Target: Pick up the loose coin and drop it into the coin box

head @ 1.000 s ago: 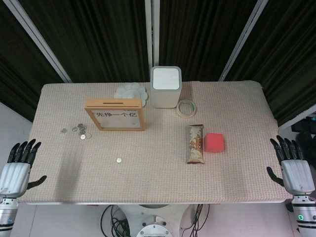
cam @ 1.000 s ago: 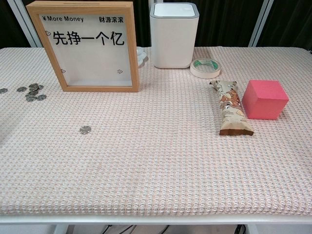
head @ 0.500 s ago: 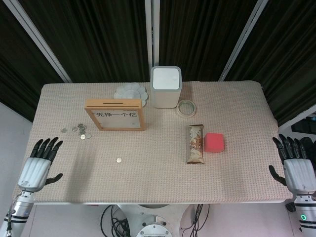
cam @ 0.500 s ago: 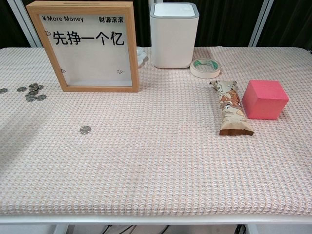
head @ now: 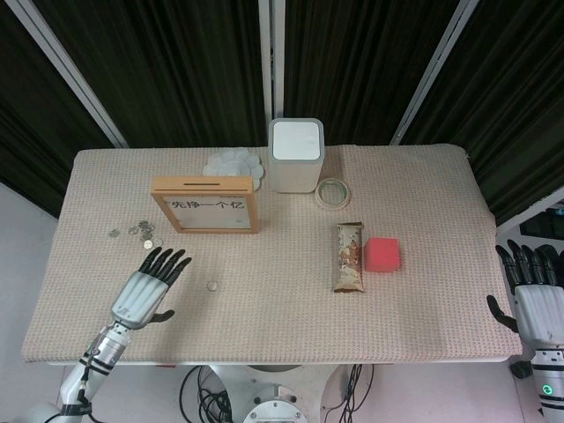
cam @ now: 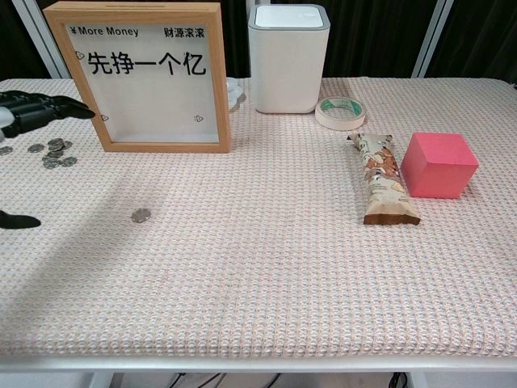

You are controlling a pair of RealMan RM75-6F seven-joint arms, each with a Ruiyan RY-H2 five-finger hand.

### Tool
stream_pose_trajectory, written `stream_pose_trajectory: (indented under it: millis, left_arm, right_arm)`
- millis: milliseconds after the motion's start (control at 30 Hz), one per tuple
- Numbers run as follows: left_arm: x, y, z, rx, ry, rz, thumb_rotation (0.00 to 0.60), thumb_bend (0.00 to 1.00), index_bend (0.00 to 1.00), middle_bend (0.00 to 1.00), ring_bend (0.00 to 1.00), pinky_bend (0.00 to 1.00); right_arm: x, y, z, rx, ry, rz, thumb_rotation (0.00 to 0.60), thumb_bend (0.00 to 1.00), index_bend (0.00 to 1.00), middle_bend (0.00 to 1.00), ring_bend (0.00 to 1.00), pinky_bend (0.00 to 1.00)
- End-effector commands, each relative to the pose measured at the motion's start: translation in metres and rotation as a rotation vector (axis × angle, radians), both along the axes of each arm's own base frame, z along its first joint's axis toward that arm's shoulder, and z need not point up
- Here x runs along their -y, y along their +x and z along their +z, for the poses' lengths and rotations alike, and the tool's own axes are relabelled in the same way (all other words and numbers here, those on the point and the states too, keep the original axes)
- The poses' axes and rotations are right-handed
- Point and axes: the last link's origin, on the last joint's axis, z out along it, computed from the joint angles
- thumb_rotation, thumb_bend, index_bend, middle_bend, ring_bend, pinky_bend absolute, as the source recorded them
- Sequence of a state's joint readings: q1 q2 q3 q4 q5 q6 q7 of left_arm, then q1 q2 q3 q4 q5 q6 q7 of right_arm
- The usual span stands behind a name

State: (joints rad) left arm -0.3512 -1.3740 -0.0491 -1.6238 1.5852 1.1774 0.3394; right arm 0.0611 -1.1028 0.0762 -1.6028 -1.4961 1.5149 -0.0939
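A single loose coin (head: 212, 285) (cam: 141, 215) lies on the woven tablecloth in front of the wooden-framed coin box (head: 205, 204) (cam: 144, 77), which stands upright with a slot in its top edge. My left hand (head: 148, 287) (cam: 32, 112) hovers over the table just left of the coin, fingers spread and empty; in the chest view only its fingertips and thumb show at the left edge. My right hand (head: 537, 294) hangs open beyond the table's right edge, far from the coin.
A cluster of several coins (head: 139, 232) (cam: 55, 153) lies left of the box. Behind stand a white bin (head: 296, 156), a white scalloped dish (head: 233, 164) and a tape roll (head: 334, 191). A snack bar (head: 349, 257) and pink cube (head: 383, 255) sit right of centre.
My left hand has swung in from beyond the table's left edge to over the cloth beside the loose coin. My right hand has stayed practically where it was.
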Motion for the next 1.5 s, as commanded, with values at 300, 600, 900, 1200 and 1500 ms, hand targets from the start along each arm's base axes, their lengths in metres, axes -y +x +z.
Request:
stream_pose_trajectory:
  millis: [300, 600, 900, 1200, 1500]
  left_arm:
    - [-0.021, -0.011, -0.034, -0.015, -0.045, 0.076, 0.600, 0.05, 0.25, 0.00, 0.00, 0.00]
    - [-0.029, -0.022, -0.051, 0.026, -0.041, 0.076, 0.600, 0.06, 0.30, 0.04, 0.00, 0.00]
    - [-0.029, -0.013, -0.070, 0.065, -0.069, -0.001, 0.600, 0.09, 0.34, 0.15, 0.05, 0.20]
    - [-0.035, -0.004, -0.083, 0.098, -0.085, -0.011, 0.600, 0.10, 0.33, 0.26, 0.20, 0.38]
    - [-0.042, -0.006, -0.086, 0.088, -0.082, 0.006, 0.600, 0.26, 0.36, 0.26, 0.20, 0.38]
  right_arm:
    - [-0.006, 0.000, 0.007, -0.003, -0.017, -0.006, 0.600, 0.28, 0.00, 0.00, 0.00, 0.00]
    - [-0.005, -0.003, 0.007, -0.003, -0.015, -0.017, 0.600, 0.28, 0.00, 0.00, 0.00, 0.00]
    - [-0.002, -0.004, 0.003, -0.004, -0.005, -0.026, 0.600, 0.28, 0.00, 0.00, 0.00, 0.00]
    - [-0.003, -0.007, 0.004, -0.006, -0.005, -0.036, 0.600, 0.28, 0.00, 0.00, 0.00, 0.00]
    - [-0.001, -0.011, 0.003, 0.000, 0.001, -0.043, 0.600, 0.28, 0.00, 0.00, 0.00, 0.00]
